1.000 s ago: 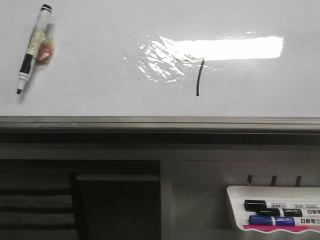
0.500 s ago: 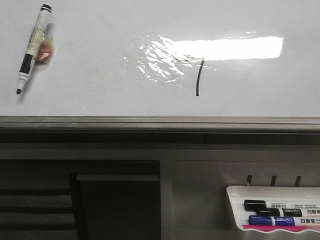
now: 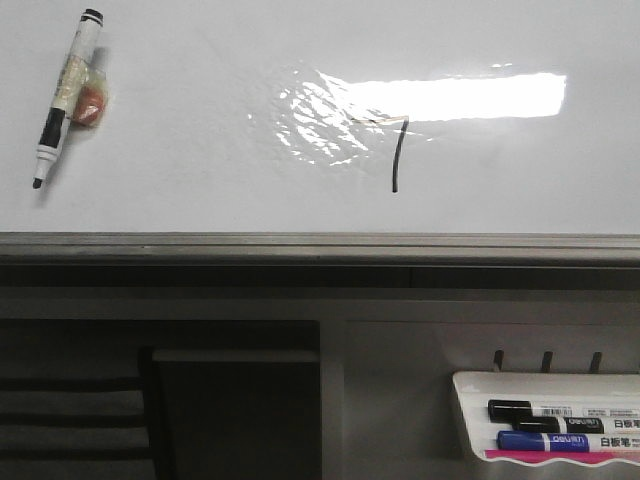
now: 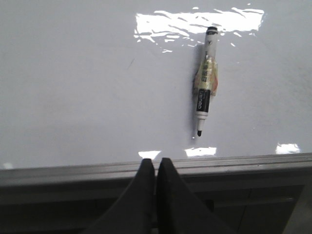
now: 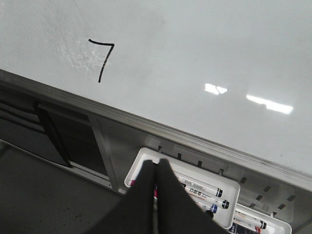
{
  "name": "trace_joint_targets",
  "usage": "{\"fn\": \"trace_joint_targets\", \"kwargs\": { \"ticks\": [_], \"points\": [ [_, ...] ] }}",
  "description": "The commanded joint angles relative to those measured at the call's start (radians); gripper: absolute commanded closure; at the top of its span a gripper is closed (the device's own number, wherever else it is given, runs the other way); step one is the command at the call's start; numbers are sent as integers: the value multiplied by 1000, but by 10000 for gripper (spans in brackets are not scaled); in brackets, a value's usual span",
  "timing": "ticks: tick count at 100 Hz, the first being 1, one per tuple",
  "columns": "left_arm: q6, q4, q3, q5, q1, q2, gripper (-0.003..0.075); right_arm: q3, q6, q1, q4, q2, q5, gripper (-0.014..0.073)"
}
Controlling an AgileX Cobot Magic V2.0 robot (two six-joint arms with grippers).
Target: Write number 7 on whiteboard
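Note:
A thin black number 7 (image 3: 398,155) stands on the whiteboard (image 3: 200,180), beside the bright glare; the right wrist view shows the number 7 (image 5: 101,61) whole, bar and downstroke. An uncapped black marker (image 3: 62,98) wrapped in tape lies flat on the whiteboard at its far left, with its tip toward the grey rail; the marker (image 4: 205,80) is also in the left wrist view. My left gripper (image 4: 156,162) is shut and empty, back over the rail, apart from the marker. Shut and empty too, my right gripper (image 5: 157,164) hangs over the marker tray (image 5: 146,155).
The grey metal rail (image 3: 320,245) runs along the board's near edge. Below it at the right hangs a white tray (image 3: 470,385) with black and blue markers (image 3: 545,425). A dark opening (image 3: 230,410) lies under the rail at left.

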Motion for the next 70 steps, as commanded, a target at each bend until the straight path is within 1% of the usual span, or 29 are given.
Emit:
{"fn": "trace_joint_targets", "kwargs": {
  "ticks": [1,15,21,24,32,70],
  "points": [
    [-5,-52,61,-133,24,-64,741,-22,-3,-5,0,8,-73,658],
    [-5,-52,158,-176,27,-180,741,-22,-3,-5,0,8,-73,658],
    [-5,-52,184,-216,27,-191,741,-22,-3,-5,0,8,-75,658],
    [-5,-52,180,-192,27,-187,741,-22,-3,-5,0,8,-73,658],
    [-5,-52,180,-179,27,-189,741,-22,-3,-5,0,8,-73,658],
    [-5,-52,180,-177,27,-189,741,-22,-3,-5,0,8,-73,658]
  ]
}}
